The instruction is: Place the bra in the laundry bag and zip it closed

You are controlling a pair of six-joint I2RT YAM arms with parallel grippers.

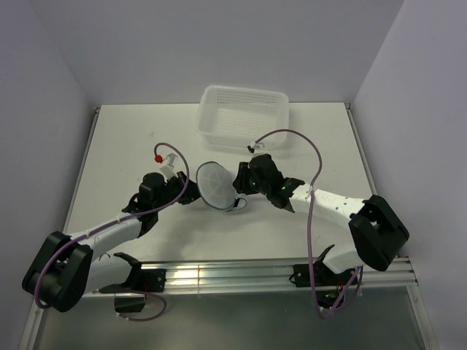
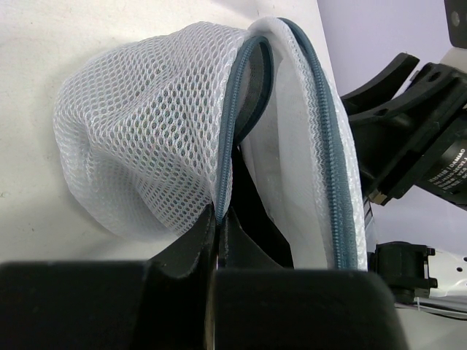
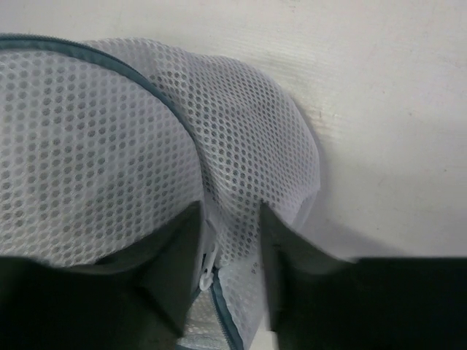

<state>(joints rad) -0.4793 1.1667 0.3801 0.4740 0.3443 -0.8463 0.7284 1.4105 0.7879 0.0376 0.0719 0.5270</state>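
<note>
Overhead view; both wrists near laundry bag (image 1: 214, 185)

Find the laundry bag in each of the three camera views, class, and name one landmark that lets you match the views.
Top external: the laundry bag stands at table centre, between the left hand and the right hand.
Left wrist: it fills the middle, open, rim pinched in the hand at the bottom.
Right wrist: it fills the left and centre, white zipper pull between the fingers.
Shared landmark: the dark zipper rim.
</note>
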